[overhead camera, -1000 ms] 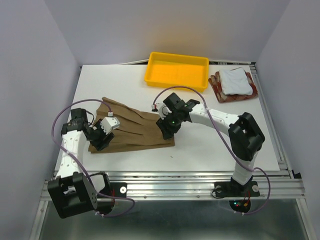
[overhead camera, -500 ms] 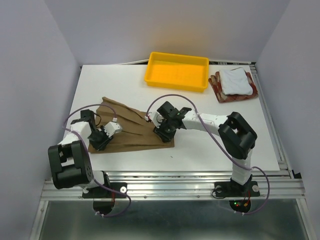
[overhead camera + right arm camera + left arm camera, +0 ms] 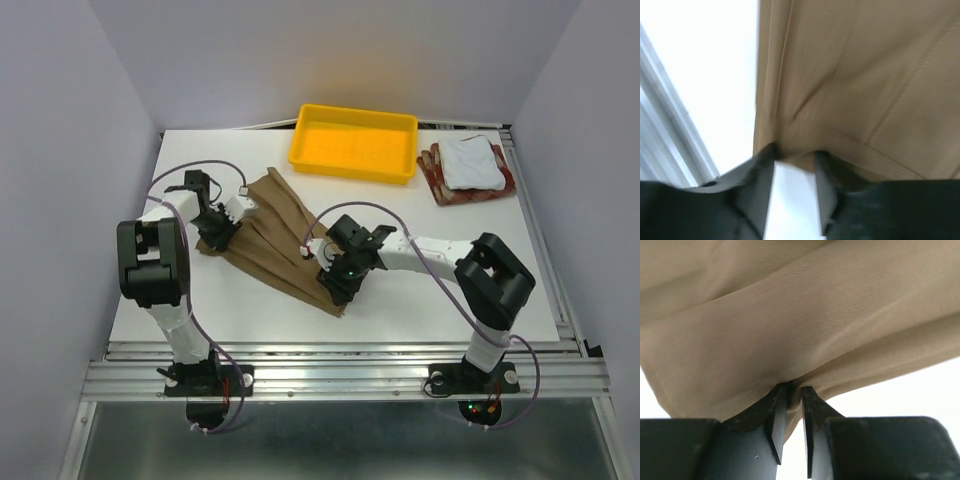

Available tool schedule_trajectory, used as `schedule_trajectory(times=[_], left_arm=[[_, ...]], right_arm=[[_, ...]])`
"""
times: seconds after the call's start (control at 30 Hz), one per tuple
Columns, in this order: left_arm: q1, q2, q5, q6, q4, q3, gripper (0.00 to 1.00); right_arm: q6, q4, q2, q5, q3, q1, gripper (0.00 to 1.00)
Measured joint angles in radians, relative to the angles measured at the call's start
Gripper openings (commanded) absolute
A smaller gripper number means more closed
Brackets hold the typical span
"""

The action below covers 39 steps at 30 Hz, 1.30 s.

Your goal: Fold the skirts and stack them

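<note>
The brown skirt [image 3: 272, 232] no longer lies as a wide, low shape across the left-centre of the frame. It has been turned and drawn into a slanting band that runs from the upper centre-left down to the middle. The left gripper [image 3: 222, 226] has gone from the skirt's lower left edge up toward the upper left. The left arm [image 3: 150, 262], folded low in the bottom left corner a second ago, now stands tall at the left. The right gripper [image 3: 341, 284] has dropped a little lower in the centre. Both sets of jaws were wider apart before and have narrowed to pinch folds of the cloth.
</note>
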<state>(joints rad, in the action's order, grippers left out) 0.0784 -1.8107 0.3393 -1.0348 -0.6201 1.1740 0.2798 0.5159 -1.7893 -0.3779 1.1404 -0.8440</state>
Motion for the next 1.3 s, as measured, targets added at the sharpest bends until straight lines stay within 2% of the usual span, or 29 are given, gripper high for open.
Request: schedule_trajectory(times=[0.03, 0.17, 0.27, 0.33, 0.37, 0.4, 0.5, 0.57, 0.77, 0.8, 0.83, 0.93, 0.97, 1.0, 1.03, 1.13, 1.17, 1.3], left_arm=[[-0.013, -0.023, 0.003, 0.002, 0.015, 0.034, 0.44], [-0.012, -0.067, 0.038, 0.009, 0.055, 0.127, 0.52], [0.025, -0.021, 0.087, 0.004, 0.053, 0.138, 0.58], [0.047, 0.047, 0.111, 0.001, 0.048, 0.124, 0.75], [0.061, 0.122, 0.123, -0.002, 0.045, 0.106, 0.92], [0.068, 0.161, 0.127, -0.003, 0.045, 0.098, 0.96], [0.066, 0.323, 0.158, 0.008, 0.064, 0.063, 0.98], [0.052, 0.409, 0.189, 0.037, 0.089, 0.047, 0.99], [0.040, 0.443, 0.238, 0.294, 0.283, -0.020, 0.98], [0.042, 0.439, 0.238, 0.328, 0.294, -0.031, 0.93], [0.042, 0.428, 0.234, 0.369, 0.299, -0.035, 0.83], [0.051, 0.378, 0.241, 0.441, 0.301, -0.035, 0.61], [0.056, 0.350, 0.248, 0.476, 0.294, -0.035, 0.46], [0.061, 0.334, 0.253, 0.496, 0.293, -0.038, 0.38], [0.075, 0.307, 0.268, 0.537, 0.296, -0.057, 0.27], [0.102, 0.282, 0.298, 0.615, 0.285, -0.133, 0.21], [0.110, 0.274, 0.308, 0.638, 0.275, -0.159, 0.13], [0.120, 0.244, 0.354, 0.730, 0.263, -0.229, 0.06]], right_arm=[[0.006, 0.035, -0.004, -0.037, 0.020, 0.000, 0.52], [0.026, 0.160, 0.002, -0.146, 0.116, 0.002, 0.56], [0.032, 0.212, 0.065, -0.215, 0.191, 0.011, 0.56], [0.031, 0.227, 0.115, -0.262, 0.231, 0.030, 0.56], [0.030, 0.228, 0.139, -0.286, 0.255, 0.055, 0.54], [0.027, 0.220, 0.163, -0.309, 0.284, 0.094, 0.53], [0.015, 0.180, 0.157, -0.319, 0.334, 0.202, 0.47], [0.016, 0.159, 0.079, -0.291, 0.376, 0.271, 0.46], [0.042, 0.096, -0.237, -0.211, 0.401, 0.286, 0.39], [0.045, 0.096, -0.269, -0.205, 0.398, 0.283, 0.39], [0.054, 0.089, -0.298, -0.199, 0.386, 0.280, 0.38], [0.068, 0.041, -0.283, -0.210, 0.329, 0.280, 0.37], [0.068, 0.020, -0.264, -0.212, 0.299, 0.275, 0.35], [0.069, -0.002, -0.238, -0.214, 0.260, 0.271, 0.34], [0.061, -0.019, -0.218, -0.213, 0.228, 0.263, 0.33], [0.029, -0.061, -0.149, -0.218, 0.118, 0.227, 0.29], [0.009, -0.074, -0.128, -0.217, 0.084, 0.209, 0.26], [-0.079, -0.099, -0.067, -0.239, -0.024, 0.129, 0.26]])
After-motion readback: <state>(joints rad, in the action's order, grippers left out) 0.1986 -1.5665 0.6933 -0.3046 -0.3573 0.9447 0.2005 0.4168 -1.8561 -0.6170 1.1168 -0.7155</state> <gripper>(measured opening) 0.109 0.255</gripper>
